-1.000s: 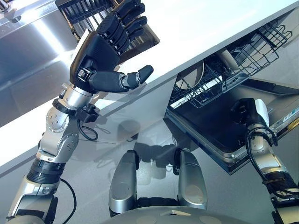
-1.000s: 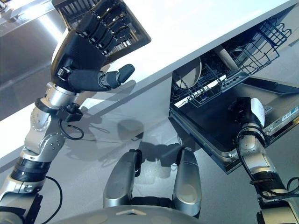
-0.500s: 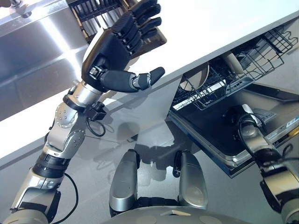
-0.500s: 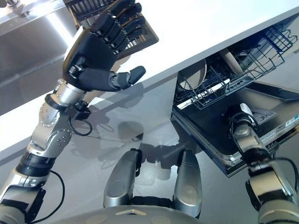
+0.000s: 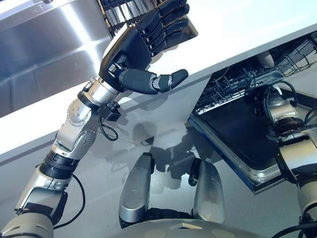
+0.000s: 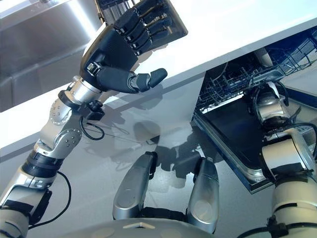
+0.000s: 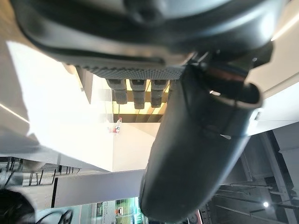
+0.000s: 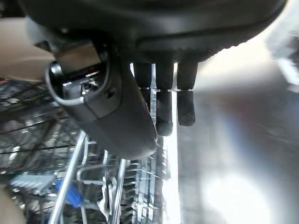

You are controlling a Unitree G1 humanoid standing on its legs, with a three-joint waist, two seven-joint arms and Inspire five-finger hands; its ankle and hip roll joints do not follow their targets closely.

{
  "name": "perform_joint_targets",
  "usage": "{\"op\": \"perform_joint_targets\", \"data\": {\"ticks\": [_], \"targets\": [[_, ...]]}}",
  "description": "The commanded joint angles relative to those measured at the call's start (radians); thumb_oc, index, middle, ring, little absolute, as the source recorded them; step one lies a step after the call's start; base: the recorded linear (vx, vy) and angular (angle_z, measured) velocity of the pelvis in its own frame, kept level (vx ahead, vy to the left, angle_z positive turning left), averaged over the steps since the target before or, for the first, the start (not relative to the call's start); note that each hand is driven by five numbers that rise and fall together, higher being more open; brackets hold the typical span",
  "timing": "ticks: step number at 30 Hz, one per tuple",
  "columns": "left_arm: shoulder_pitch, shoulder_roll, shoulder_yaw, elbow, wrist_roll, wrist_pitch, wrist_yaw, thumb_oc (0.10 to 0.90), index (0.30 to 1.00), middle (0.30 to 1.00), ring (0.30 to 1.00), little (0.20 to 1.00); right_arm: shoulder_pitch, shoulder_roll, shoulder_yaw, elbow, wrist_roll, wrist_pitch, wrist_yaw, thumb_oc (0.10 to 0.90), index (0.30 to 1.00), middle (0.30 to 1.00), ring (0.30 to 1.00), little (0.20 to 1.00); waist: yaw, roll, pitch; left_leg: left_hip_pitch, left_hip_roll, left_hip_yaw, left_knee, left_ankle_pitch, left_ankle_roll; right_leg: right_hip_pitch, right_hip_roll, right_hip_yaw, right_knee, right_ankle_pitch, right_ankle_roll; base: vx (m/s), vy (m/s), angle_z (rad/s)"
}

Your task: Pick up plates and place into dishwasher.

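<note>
The right arm has swung up from the open dishwasher door [image 5: 237, 148] to the lower rack [image 5: 233, 84], and the left hand [image 5: 143, 44] has stayed over the white counter [image 5: 247, 25], towards the dark dish rack [image 6: 163, 29], fingers loosely spread, holding nothing. The edge of a plate can be made out here. The right hand [image 8: 159, 98] hangs over the rack wires, fingers relaxed, empty.

1 dish rack [image 5: 130, 11], 1 dishwasher [image 5: 237, 134]

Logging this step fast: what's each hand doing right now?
Left hand: open, holding nothing, raised over the white counter.
Right hand: closed, holding nothing, at the dishwasher rack.
</note>
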Motion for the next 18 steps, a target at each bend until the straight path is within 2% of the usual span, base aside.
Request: {"op": "perform_joint_targets", "data": {"ticks": [1,9,11,18], "targets": [[0.003,-0.003,0.054,-0.021,-0.064,-0.084,-0.01,0.8,0.9,0.9,0.9,0.9,-0.233,-0.082,0.029,-0.07,0.009,-0.089,-0.109,0.1,0.3,0.3,0.3,0.2,0.054,-0.011,-0.042,0.009,-0.014,0.005,-0.018,0.032,0.097,0.092,0.025,-0.037,0.08,-0.038,-0.097,0.0,0.0,0.0],[-0.01,-0.01,0.054,-0.004,-0.072,-0.071,-0.016,0.8,0.9,0.9,0.9,0.9,-0.251,-0.096,0.04,-0.091,-0.017,-0.097,-0.099,0.1,0.3,0.3,0.3,0.2,0.054,-0.032,-0.061,0.038,-0.008,0.006,-0.006,0.006,0.101,0.141,0.024,-0.042,0.059,-0.045,-0.099,0.04,0.011,0.01],[-0.015,-0.008,0.05,0.003,-0.078,-0.072,-0.019,0.8,0.9,0.9,0.9,0.9,-0.242,-0.093,0.034,-0.09,-0.032,-0.076,-0.084,0.1,0.3,0.3,0.3,0.2,0.053,-0.032,-0.062,0.038,-0.01,0.008,0.0,0.004,0.101,0.141,0.021,-0.042,0.061,-0.044,-0.098,0.0,0.0,0.0],[-0.041,-0.004,0.031,0.008,-0.092,-0.098,-0.041,0.8,0.9,0.9,0.9,0.9,-0.186,-0.087,0.028,-0.052,-0.062,-0.082,-0.041,0.1,0.3,0.3,0.3,0.2,0.041,-0.034,-0.061,0.043,-0.008,0.02,-0.005,0.0,0.11,0.139,0.018,-0.033,0.052,-0.036,-0.092,-0.04,0.028,0.01]]}}
